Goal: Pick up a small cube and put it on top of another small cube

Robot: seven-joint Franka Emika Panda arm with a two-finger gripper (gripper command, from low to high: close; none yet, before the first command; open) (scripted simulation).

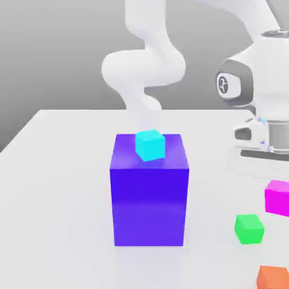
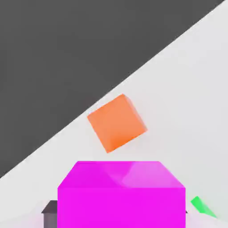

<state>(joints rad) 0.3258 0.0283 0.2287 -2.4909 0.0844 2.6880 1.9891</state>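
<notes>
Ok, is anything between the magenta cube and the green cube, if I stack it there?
Nothing visible does. In the exterior view no object lies in the gap between the magenta cube and the green cube, and the green cube's top is bare. The orange cube lies nearer the camera, clear of that path.

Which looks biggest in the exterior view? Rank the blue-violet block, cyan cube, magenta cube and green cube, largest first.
1. Blue-violet block, by far the largest.
2. Magenta cube, though the picture's edge cuts it off.
3. Cyan cube and green cube: alike in size; the green sits nearer the camera, so no ranking between them.
</notes>
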